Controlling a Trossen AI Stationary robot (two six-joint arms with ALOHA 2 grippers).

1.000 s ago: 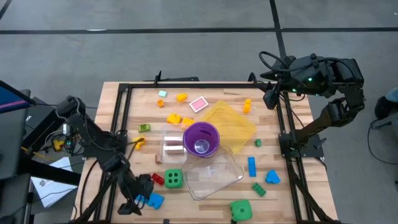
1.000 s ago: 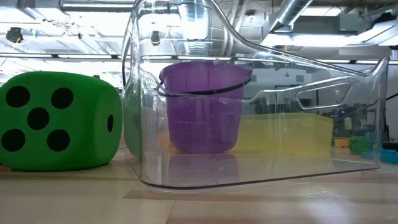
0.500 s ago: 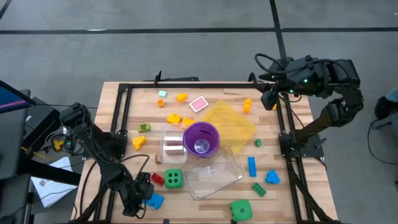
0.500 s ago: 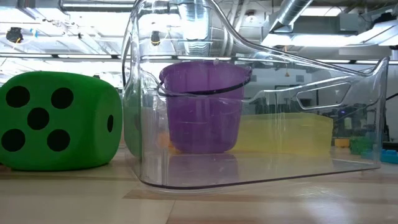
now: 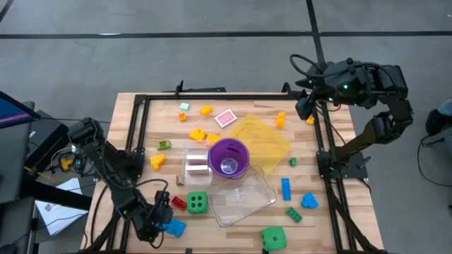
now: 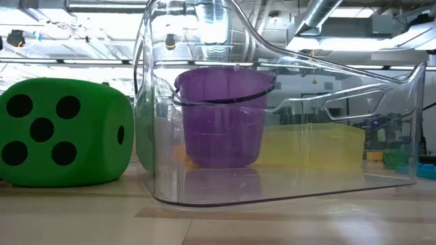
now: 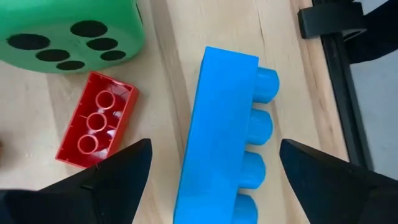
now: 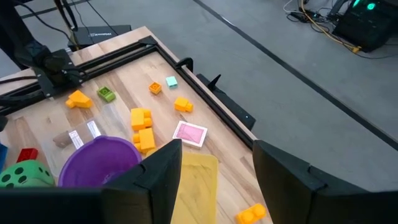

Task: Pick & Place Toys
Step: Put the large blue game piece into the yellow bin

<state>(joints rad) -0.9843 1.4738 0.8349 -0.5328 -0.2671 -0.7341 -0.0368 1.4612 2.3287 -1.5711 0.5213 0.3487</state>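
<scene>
The left end effector [image 7: 208, 171] has come down over the blue brick [image 7: 221, 134] at the near left of the surface [image 5: 339, 141], fingers spread on both sides. The brick looks light, stiff and smooth; take its long flat sides.

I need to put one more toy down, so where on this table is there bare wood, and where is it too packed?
Bare wood lies between the green die and the small green brick, and between the orange piece and the blue brick. Around the purple cup it is crowded.

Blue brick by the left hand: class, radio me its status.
Left hand open, straddling blue brick, not gripping. Red brick close beside. Right hand open, waiting at far corner.
</scene>
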